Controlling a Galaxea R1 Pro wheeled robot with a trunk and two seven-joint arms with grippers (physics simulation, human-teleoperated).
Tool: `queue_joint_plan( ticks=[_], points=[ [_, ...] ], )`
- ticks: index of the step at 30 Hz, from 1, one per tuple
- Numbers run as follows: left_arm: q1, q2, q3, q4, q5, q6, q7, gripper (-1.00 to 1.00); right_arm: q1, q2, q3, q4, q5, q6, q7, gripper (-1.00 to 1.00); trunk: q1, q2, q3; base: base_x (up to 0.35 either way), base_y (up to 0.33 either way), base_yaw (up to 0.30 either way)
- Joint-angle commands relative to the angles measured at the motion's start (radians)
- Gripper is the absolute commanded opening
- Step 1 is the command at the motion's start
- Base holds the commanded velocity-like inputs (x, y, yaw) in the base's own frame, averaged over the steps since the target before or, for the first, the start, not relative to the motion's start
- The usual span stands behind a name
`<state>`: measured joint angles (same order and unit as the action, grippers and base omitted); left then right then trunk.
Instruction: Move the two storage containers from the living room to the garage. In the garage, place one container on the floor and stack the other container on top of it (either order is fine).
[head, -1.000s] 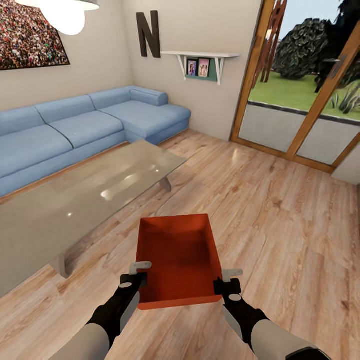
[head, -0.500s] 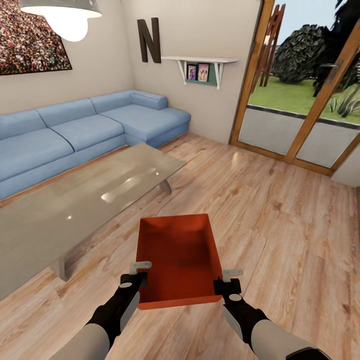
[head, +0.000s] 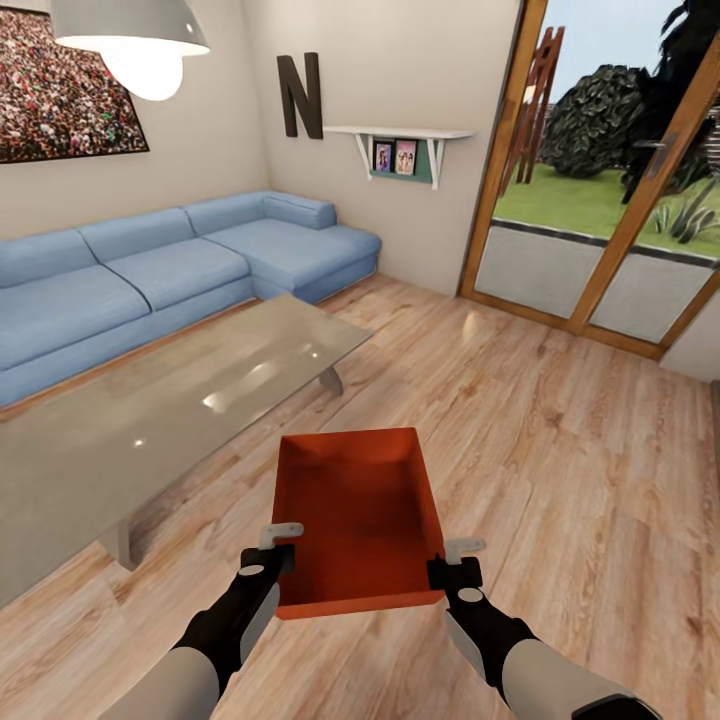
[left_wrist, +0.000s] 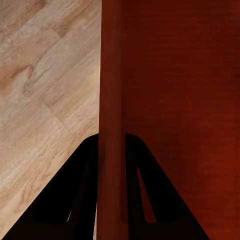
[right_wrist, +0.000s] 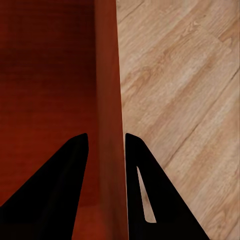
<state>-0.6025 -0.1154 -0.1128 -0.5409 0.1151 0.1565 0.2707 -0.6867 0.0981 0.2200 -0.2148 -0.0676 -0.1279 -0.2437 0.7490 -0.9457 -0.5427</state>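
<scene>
One orange-red storage container (head: 358, 515) hangs above the light wood-plank flooring of the living room, held level between my two arms, its inside empty. My left gripper (head: 283, 545) is shut on its left wall near the front corner; the left wrist view has that wall (left_wrist: 112, 100) running between the two dark fingers. My right gripper (head: 452, 560) is shut on the right wall, and the right wrist view looks along that rim (right_wrist: 107, 100) pinched between its fingers. The garage is out of view.
A glass coffee table (head: 150, 410) stands close on the left, its near leg (head: 118, 545) by my left arm. Behind it runs a blue corner sofa (head: 200, 260). Wood-framed glass doors (head: 600, 230) stand ahead on the right. Open plank flooring (head: 560, 440) lies ahead and to the right.
The camera has drifted back and tilted, so sofa, table and doors sit slightly lower and farther in the picture. The container and both grippers keep the same hold and place.
</scene>
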Motion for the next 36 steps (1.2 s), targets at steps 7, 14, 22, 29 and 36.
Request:
queue_joint_plan(
  ticks=[7,14,22,29,36],
  points=[
    [0.000,0.000,0.004,-0.002,0.092,0.006,0.010,-1.00,-0.001,0.005,-0.013,-0.003,-0.001,-0.004,0.001,-1.00,-0.027,0.049,0.032,0.000,0.000,0.000],
    [0.000,0.000,0.004,-0.002,0.092,0.006,0.010,-1.00,-0.001,0.005,-0.014,-0.003,-0.001,-0.004,0.001,-1.00,-0.050,0.091,0.062,0.000,0.000,0.000],
    [0.000,0.000,0.004,-0.003,0.092,0.006,0.010,-1.00,-0.001,0.005,-0.014,-0.003,-0.001,-0.004,0.001,-1.00,-0.050,0.091,0.075,0.000,0.000,0.000],
    [0.000,0.000,0.004,-0.004,0.092,0.006,0.010,-1.00,-0.001,0.006,-0.014,-0.003,-0.001,-0.004,0.001,-1.00,-0.050,0.091,0.086,0.000,0.000,0.000],
    [0.000,0.000,0.004,-0.004,0.092,0.006,0.010,-1.00,-0.001,0.005,-0.014,-0.003,-0.001,-0.004,0.001,-1.00,-0.050,0.091,0.098,0.000,0.000,0.000]
  ],
)
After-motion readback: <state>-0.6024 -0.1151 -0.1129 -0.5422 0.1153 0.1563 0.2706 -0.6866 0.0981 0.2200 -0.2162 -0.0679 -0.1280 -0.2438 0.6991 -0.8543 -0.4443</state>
